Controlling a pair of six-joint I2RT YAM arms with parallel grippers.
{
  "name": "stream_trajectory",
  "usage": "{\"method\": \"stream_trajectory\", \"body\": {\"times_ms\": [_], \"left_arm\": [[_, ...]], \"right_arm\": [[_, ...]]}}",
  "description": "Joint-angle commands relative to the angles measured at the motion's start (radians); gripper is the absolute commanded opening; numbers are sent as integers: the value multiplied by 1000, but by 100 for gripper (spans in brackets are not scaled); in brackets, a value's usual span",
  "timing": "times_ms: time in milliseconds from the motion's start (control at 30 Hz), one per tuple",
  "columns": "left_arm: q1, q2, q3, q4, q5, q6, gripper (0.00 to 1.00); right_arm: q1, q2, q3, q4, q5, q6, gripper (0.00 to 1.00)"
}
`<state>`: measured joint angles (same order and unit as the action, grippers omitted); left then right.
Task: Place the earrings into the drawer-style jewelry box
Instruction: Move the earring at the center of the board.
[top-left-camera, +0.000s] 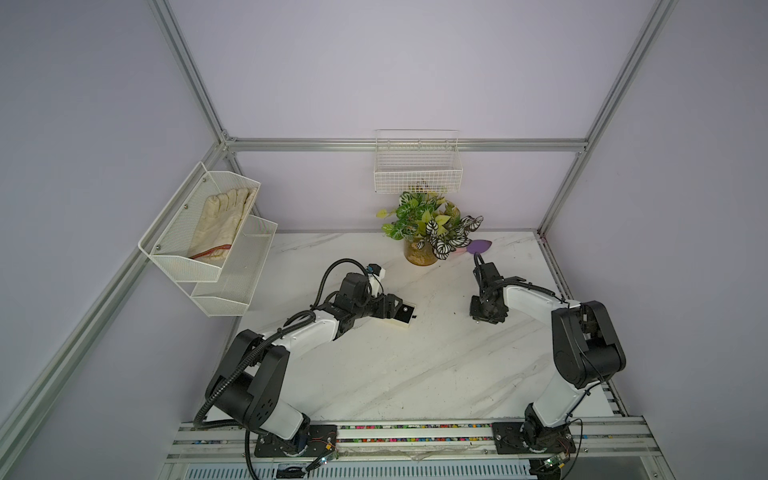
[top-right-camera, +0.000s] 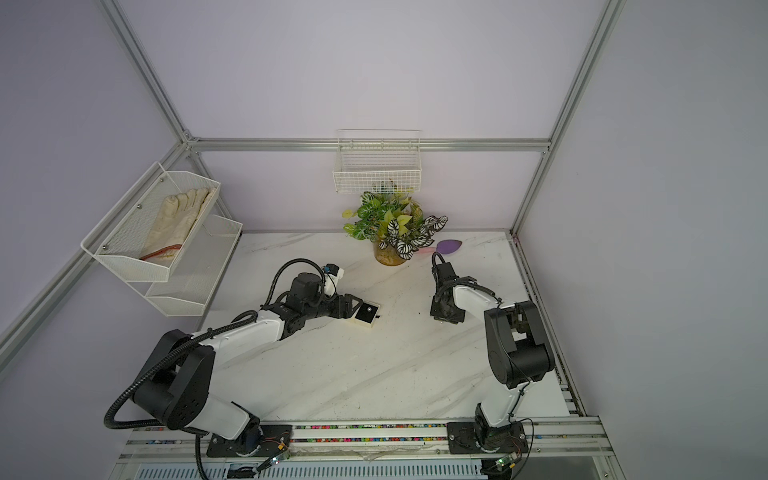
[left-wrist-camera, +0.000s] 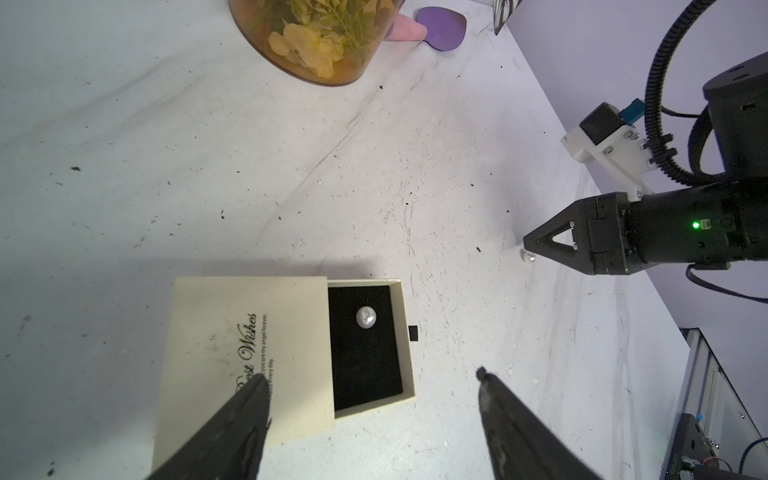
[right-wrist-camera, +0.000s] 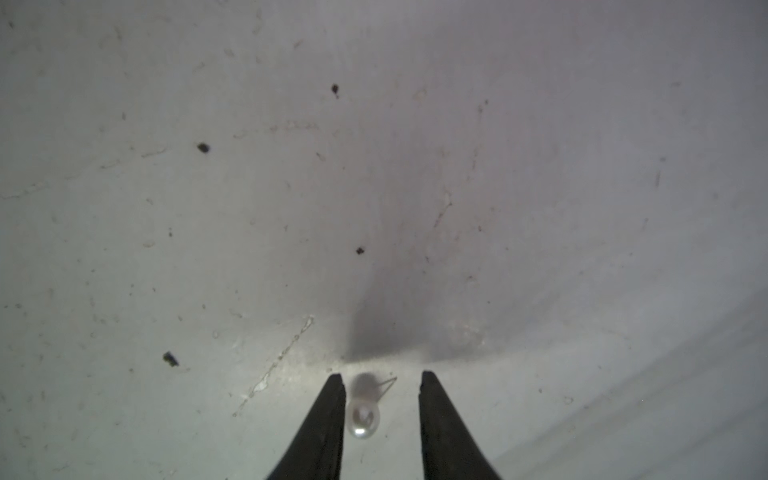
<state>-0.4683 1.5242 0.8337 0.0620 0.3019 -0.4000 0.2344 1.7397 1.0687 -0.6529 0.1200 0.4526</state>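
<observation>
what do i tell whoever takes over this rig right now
Left claw: open, at the jewelry box, whose drawer is pulled out.
Right claw: open, straddling the second earring on the table, not gripped.
Done: first earring lies on the drawer's black lining.
Left: grasp the second earring and put it in the drawer.

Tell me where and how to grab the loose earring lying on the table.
Pinch the earring across the widest part of its round bead, coming straight down with the right gripper. It rests on the table, so only its sides are free. It sits off-centre between the jaws: centre first, since the smooth bead could squirt out.
</observation>
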Motion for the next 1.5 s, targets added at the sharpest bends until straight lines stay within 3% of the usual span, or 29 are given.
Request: {"method": "stream_trajectory", "body": {"times_ms": [0,1467], "left_arm": [[-6,-7,26,32,-6,13,78],[-6,-9,32,28,11,12,78]], "right_arm": [[12,12,13,-13,21,31,34],[20,-44,-79,-17,12,41,22]]}}
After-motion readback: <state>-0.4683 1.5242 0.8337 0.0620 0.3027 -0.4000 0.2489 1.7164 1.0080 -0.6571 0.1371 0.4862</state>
